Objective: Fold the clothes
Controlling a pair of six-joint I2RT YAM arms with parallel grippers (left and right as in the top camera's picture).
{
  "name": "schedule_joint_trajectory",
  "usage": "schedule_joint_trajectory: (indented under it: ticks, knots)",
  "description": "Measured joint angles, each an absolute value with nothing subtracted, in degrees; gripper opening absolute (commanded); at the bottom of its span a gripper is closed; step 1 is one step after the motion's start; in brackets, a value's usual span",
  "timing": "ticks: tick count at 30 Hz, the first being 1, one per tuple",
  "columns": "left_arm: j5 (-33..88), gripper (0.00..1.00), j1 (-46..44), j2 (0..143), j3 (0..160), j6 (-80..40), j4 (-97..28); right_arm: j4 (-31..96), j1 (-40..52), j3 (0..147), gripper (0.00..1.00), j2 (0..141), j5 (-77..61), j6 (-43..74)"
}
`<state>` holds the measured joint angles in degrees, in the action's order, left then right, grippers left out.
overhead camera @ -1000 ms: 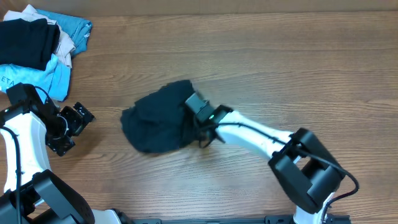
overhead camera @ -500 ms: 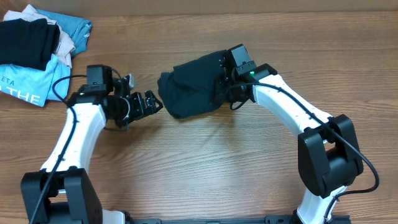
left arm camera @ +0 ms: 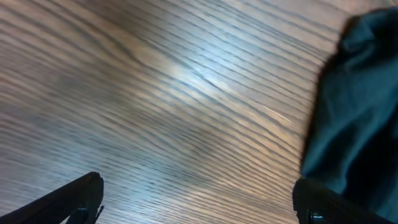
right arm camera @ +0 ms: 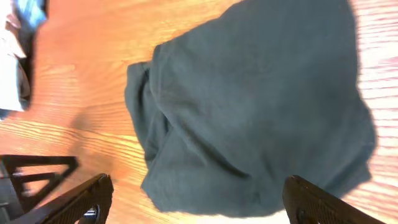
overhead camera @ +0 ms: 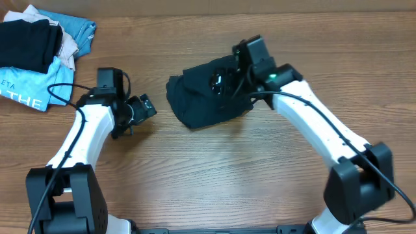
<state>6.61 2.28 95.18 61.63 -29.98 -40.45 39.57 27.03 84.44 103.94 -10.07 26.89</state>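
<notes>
1. Two grippers wait close to the clothes (overhead camera: 208,94), a dark, crumpled lump lying on the table (overhead camera: 260,182) between the two arms.
2. The right gripper (overhead camera: 222,83) hangs right over the clothes, above their right half. Its fingers are spread wide and hold nothing. In the right wrist view the cloth (right arm camera: 255,106) lies flat below them and is not pinched.
3. The left gripper (overhead camera: 144,105) is just beside the left end of the clothes, a little apart and not touching. Its fingers are spread wide too, and empty. In the left wrist view there is bare wood between them, and the dark cloth (left arm camera: 354,106) sits off to the right.
4. The clothes are longer from side to side than from front to back. Their long way runs from the left arm's side to the right arm's side, a bit tilted.
5. The right arm looks nearer, so it likely only has to go down to grab the cloth. The left arm would have to reach to its right to get the near end.
6. No neat corner or hem shows on the clothes, so picking a good spot to grab may be hard.
7. A pile of other clothes (overhead camera: 39,39) lies well off to the left of the clothes.
</notes>
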Motion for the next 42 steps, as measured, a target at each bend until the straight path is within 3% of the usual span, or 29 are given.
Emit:
schedule_joint_trajectory:
  ticks: [6,13,15,17,20,22,25,28,32,36,40,42]
  knots:
    - [3.31,1.0,2.63,95.18,61.63,-30.13,-41.54,36.99,39.24,84.44,0.88,112.75,-1.87,33.5]
    - [2.2,1.0,2.63,95.18,61.63,-30.13,-42.19,36.67,40.91,84.51,0.86,115.09,-0.8,44.16]
    - [1.98,1.0,2.63,95.18,61.63,-30.13,-42.83,36.45,40.91,84.66,0.68,119.44,-0.38,47.35]
    - [1.83,1.0,2.63,95.18,61.63,-30.13,-43.22,36.99,40.93,85.01,0.59,119.87,0.86,48.49]
    - [1.83,1.0,2.63,95.18,61.63,-30.13,-43.33,39.94,40.91,85.34,0.19,120.09,2.96,49.74]
    - [1.8,1.0,2.63,95.18,61.63,-30.13,-43.35,42.33,40.86,85.52,0.06,120.29,3.84,50.43]
    - [1.76,1.0,2.63,95.18,61.63,-30.13,-43.51,49.76,40.53,86.91,0.04,120.29,4.14,50.65]
    - [1.63,1.0,2.63,95.18,61.63,-30.13,-43.62,66.37,39.03,90.08,0.04,120.79,8.51,50.54]
    - [1.63,1.0,2.63,95.18,61.63,-30.13,-43.64,83.88,37.95,92.53,0.22,121.12,20.84,50.78]
    - [1.93,1.0,2.63,95.18,61.63,-30.11,-43.64,84.75,36.69,95.55,1.0,121.16,24.38,50.76]
    - [2.33,1.0,2.63,95.18,61.63,-29.87,-43.68,84.77,36.73,102.76,1.0,121.19,25.02,46.26]
    - [2.33,1.0,2.63,95.18,61.63,-29.87,-43.42,77.65,36.73,103.53,1.0,121.19,19.81,37.08]
